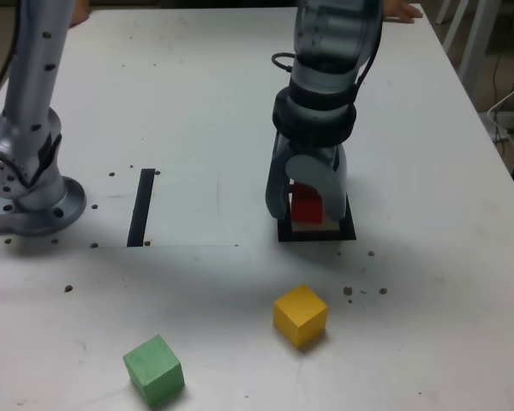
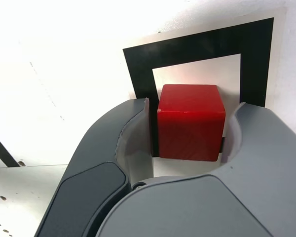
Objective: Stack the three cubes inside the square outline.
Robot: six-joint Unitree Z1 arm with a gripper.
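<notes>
White tabletop [image 1: 201, 94]: red cube [image 2: 190, 123] within square outline [image 2: 197, 49].
Claw [image 2: 190, 111] partly open around cube, gaps visible both sides, nothing gripped.

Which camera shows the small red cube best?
The wrist view: the glossy red cube fills much of its middle, top and one side visible. The exterior view shows it small, partly hidden by the grey gripper.

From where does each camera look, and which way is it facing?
Exterior view: off the arm, above the table, facing down across it; the arm and hand show.
Wrist view: on the wrist, facing past the hand's two fingers toward the table; only the hand shows.
Shared: red cube, square outline, hand.
</notes>
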